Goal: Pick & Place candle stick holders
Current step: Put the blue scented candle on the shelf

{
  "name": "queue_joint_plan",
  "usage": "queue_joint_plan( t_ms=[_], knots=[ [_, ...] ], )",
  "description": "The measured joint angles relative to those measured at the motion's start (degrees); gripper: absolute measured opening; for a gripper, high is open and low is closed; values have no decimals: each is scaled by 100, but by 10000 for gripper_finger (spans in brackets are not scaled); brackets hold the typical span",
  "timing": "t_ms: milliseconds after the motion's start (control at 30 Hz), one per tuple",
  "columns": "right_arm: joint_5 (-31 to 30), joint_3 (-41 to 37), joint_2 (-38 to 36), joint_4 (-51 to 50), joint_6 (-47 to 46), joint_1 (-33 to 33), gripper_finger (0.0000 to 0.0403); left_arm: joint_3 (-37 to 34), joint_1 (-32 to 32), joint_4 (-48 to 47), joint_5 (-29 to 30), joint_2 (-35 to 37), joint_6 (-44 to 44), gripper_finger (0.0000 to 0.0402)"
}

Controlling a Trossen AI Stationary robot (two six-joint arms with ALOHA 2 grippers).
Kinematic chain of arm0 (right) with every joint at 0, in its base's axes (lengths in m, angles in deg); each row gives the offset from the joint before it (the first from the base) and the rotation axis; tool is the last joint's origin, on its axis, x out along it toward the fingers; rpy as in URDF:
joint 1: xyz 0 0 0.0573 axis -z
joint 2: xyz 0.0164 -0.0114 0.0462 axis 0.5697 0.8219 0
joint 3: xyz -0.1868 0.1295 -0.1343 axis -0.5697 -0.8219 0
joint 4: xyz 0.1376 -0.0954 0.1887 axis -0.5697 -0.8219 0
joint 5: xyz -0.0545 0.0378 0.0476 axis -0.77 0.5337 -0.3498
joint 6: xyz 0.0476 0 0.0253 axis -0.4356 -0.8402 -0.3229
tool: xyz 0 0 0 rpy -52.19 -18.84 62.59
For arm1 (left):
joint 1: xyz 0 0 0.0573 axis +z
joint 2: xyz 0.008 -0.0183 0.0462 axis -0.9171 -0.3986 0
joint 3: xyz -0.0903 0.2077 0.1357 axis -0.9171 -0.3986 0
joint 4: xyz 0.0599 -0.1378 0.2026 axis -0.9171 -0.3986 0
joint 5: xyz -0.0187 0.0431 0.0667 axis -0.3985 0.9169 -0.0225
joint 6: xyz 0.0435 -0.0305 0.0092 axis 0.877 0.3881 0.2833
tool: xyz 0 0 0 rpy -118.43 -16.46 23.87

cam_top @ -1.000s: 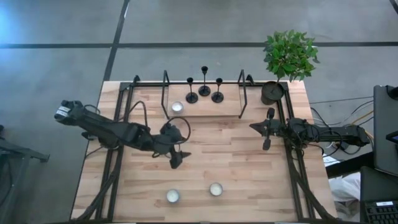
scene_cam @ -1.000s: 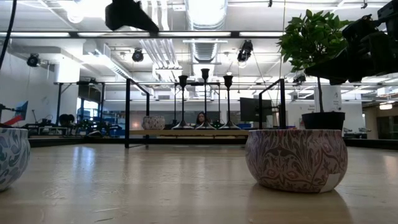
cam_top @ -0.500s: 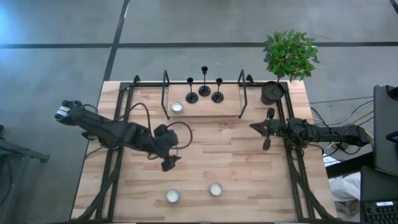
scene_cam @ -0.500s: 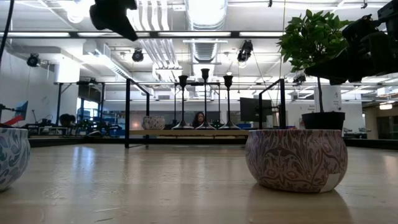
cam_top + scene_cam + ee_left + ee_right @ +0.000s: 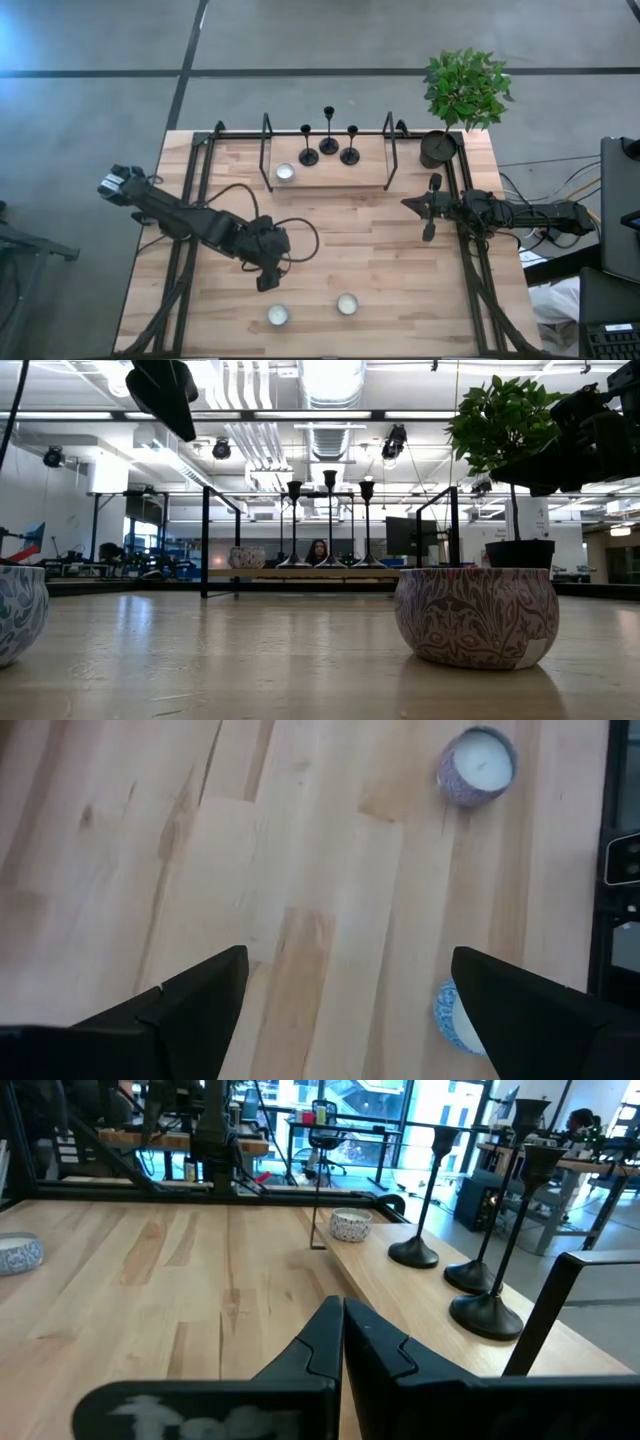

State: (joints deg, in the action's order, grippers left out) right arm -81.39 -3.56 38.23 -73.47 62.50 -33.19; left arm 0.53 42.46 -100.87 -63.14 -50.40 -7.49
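Three black candle stick holders (image 5: 329, 131) stand by their round bases on a raised wooden shelf (image 5: 370, 172) at the table's far side. They also show in the low view (image 5: 330, 520) and the right wrist view (image 5: 487, 1312). My left gripper (image 5: 268, 280) hovers open and empty over the table's middle, toward the near edge, above bare wood (image 5: 345, 990). My right gripper (image 5: 430, 212) is shut and empty at the right side, level with the shelf's front (image 5: 341, 1308).
Two small candle pots (image 5: 278, 316) (image 5: 347, 304) sit near the table's near edge, and a third (image 5: 285, 172) sits on the shelf's left end. A dark pot with a green plant (image 5: 440, 148) stands at the far right corner. Black frame posts (image 5: 390, 150) flank the shelf.
My left gripper has gone toward the table's near edge and a little toward its left, away from the shelf and toward the two near candle pots.
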Motion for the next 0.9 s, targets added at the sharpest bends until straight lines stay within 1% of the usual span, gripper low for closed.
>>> queue_joint_plan(
  t_ms=[167,300,367,433,533,633,767,833,900],
  knots=[
    [0,0,0,1,0,-2,8,-1,-29,4,-210,-49,-299,356],
    [0,0,0,-1,0,-2,8,-3,-77,14,-776,-53,-623,356],
    [0,0,0,1,0,-2,8,-3,-118,22,-1090,-53,-905,356],
    [0,0,0,-1,0,-1,8,-7,-158,95,-1240,-55,-1301,356],
    [0,0,0,0,0,-1,8,-13,-216,246,-968,-55,-2242,356],
    [0,0,0,1,0,-2,8,-16,-254,393,-566,-95,-2919,356],
    [0,0,-2,1,0,-1,8,-16,-279,442,-232,-297,-3975,356],
    [0,1,-2,0,0,-1,8,-17,-299,430,-247,-478,-4557,356],
    [0,2,-2,1,0,-2,8,-18,-341,424,-404,-681,-4857,356]
  ],
)
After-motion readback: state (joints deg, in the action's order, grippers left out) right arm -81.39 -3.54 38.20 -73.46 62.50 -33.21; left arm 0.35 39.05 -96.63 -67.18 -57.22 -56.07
